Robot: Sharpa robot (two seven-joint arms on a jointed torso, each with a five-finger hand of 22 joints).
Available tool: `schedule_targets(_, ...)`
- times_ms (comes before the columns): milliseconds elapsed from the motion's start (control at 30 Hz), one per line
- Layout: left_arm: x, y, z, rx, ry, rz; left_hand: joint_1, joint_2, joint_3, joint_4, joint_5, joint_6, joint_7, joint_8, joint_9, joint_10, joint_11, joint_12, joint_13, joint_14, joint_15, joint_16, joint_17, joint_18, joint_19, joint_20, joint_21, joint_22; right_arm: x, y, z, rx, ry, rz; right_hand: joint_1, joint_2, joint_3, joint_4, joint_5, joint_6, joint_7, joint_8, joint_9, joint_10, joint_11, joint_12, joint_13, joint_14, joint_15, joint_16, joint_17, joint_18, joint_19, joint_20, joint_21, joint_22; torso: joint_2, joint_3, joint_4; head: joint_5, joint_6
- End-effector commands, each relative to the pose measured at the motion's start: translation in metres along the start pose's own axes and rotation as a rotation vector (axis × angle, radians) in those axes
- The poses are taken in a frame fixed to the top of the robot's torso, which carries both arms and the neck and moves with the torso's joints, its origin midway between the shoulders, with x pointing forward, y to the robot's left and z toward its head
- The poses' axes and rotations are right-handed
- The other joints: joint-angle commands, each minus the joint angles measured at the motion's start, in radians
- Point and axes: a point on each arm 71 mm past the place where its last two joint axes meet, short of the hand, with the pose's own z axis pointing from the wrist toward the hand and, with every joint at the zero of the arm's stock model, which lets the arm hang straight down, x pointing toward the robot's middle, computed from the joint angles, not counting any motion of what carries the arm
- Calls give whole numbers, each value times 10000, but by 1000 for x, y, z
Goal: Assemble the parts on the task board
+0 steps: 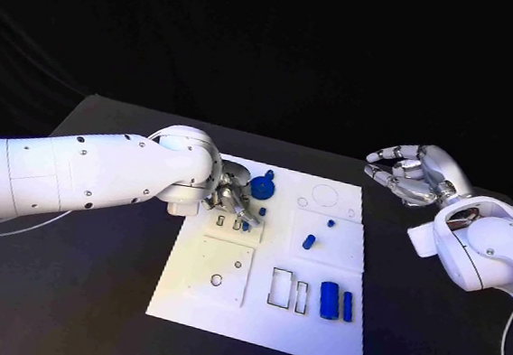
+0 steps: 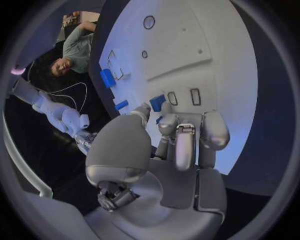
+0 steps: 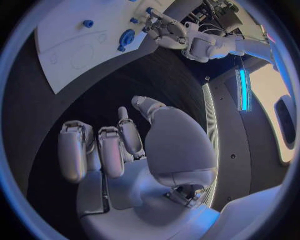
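White task board (image 1: 311,333) lies in the middle of the black table (image 1: 79,296). Over its far left part the left hand (image 1: 235,200) reaches down, fingers bunched around a small blue part (image 2: 157,103); whether they actually grip it is hard to make out, since the fingers hide the contact. Just beyond sits a round blue part (image 1: 264,184). Two blue blocks (image 1: 337,301) lie near right. Off the board, far right, the right hand (image 1: 409,174) hovers, fingers curled in, holding nothing.
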Motion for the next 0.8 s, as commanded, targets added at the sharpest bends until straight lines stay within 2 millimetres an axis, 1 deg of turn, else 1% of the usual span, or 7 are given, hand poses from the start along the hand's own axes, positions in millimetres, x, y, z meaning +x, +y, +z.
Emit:
schedule_targets(33,0,-2,0,72,92,-81,126,-16,215,-3,57,-94,-6,13,24,16,-24,10,-20,796,-78,42,1646,-201,54,17,41,14,2,0,0,33,116,30,-17,-90,50,8,36,-48,16,60,15,-41,10,-38,4,620,-56,-31,814,97,-44,-51,-33,1398,-3,1,1,-4,-10)
schedule_targets(233,0,-2,0,68,112,-116,267,-48,770,-6,61,-107,-9,-20,72,15,-30,22,-16,796,-82,47,1654,-203,45,18,62,43,3,-2,0,76,152,49,-29,-93,54,16,39,-43,16,68,18,-48,11,-44,-6,616,-56,-38,796,102,-57,-51,-54,1384,-6,-1,3,-15,-25)
schedule_targets(300,0,-2,0,68,141,-121,374,-162,1189,-13,61,-116,-13,-36,109,13,-32,29,-14,796,-84,50,1657,-206,45,15,77,67,3,-2,0,95,168,54,-29,-93,54,16,39,-43,16,68,18,-48,11,-44,-6,616,-56,-38,796,102,-57,-51,-54,1384,-10,7,2,-13,-31)
schedule_targets(400,1,-2,0,70,189,-108,424,-297,1645,-17,63,-120,-14,-46,151,11,-32,37,-13,795,-85,50,1656,-208,41,16,88,85,4,-3,-1,118,189,61,-29,-93,54,16,39,-43,16,68,18,-48,11,-44,-6,616,-56,-38,796,102,-57,-51,-54,1384,-11,1,1,-11,-35)
schedule_targets(700,2,-4,1,79,347,-32,956,-1034,3830,-117,46,-156,-46,-50,328,15,-70,65,13,801,-116,67,1684,-217,42,1,128,164,5,-4,-1,37,224,-31,-48,-92,57,31,32,-39,16,78,20,-60,11,-54,-20,605,-55,-55,749,117,-91,-50,-107,1347,-10,-2,-5,-44,-55)
schedule_targets(733,2,-4,1,81,347,-38,1040,-1172,4308,-131,52,-148,-44,-26,382,41,-78,71,16,802,-118,68,1686,-217,44,-10,137,180,5,-4,-1,20,222,-53,-48,-92,57,31,32,-39,16,78,20,-60,11,-54,-20,605,-55,-55,749,117,-91,-50,-107,1347,-10,-3,-5,-44,-55)
schedule_targets(800,2,-4,1,93,340,-93,1158,-1288,4867,-266,53,-179,-41,6,454,69,-87,69,20,800,-131,66,1682,-218,47,-23,147,196,5,-5,-1,-14,213,-108,-49,-91,59,32,32,-38,16,79,20,-68,11,-60,-29,601,-55,-60,736,125,-110,-50,-135,1326,-18,-5,2,-46,-47)
